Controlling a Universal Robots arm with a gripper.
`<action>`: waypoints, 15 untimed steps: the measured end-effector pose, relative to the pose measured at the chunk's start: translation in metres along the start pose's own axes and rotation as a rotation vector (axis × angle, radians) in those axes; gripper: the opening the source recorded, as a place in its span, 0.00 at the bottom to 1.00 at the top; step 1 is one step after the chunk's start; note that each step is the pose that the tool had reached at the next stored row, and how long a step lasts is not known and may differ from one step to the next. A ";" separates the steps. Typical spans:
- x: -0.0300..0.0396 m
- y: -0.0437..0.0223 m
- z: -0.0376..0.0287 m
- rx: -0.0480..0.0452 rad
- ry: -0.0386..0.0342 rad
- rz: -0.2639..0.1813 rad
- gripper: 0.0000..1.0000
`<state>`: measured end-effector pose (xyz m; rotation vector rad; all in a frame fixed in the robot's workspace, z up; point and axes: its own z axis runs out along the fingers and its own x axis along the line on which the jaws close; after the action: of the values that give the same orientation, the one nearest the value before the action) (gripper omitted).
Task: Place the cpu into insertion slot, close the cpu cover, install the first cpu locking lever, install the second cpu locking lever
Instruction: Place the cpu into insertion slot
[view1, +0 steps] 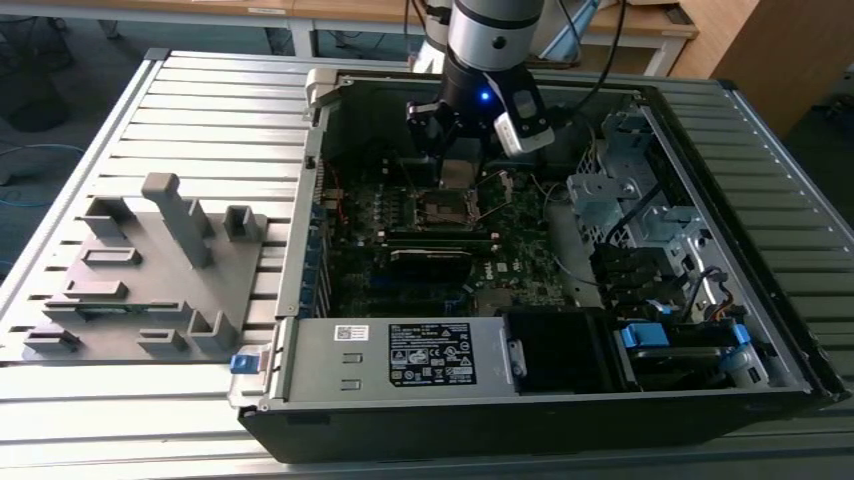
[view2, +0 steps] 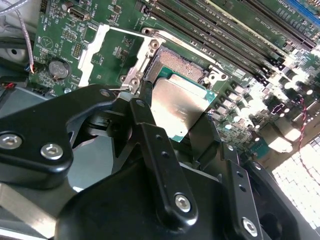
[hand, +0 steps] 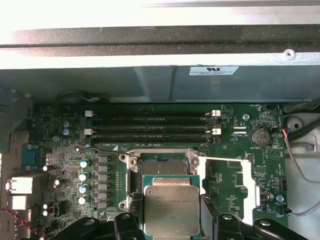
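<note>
The fingers (view2: 152, 140) grip the cpu (hand: 171, 210) by its edges, holding it just over the slot (hand: 165, 167) and apparently not yet seated. The cover (hand: 248, 175) is swung open beside the slot. Seating, closing the cover and both levers seem left to do.

- One flat square silver-grey cpu (hand: 171, 210).
- One small square dark insertion slot with a metal rim (hand: 165, 167).
- One thin silvery metal cpu cover (view2: 92, 52).
- One black end effector (hand: 171, 222).
- Two long black memory sticks (hand: 150, 120).
- One round silver coin battery (hand: 259, 136).
- One grey plastic fixture block (view1: 147, 270), on one slatted metal surface (view1: 200, 90).
</note>
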<state>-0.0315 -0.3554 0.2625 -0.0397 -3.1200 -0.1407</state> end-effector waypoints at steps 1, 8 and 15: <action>0.0000 0.0000 0.0005 0.0000 0.0000 0.000 0.54; -0.0001 -0.0006 0.0068 0.0000 -0.0001 0.000 0.54; -0.0001 -0.0014 0.0155 -0.0001 -0.0016 0.000 0.54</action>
<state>-0.0317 -0.3554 0.2469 -0.0396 -3.1216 -0.1409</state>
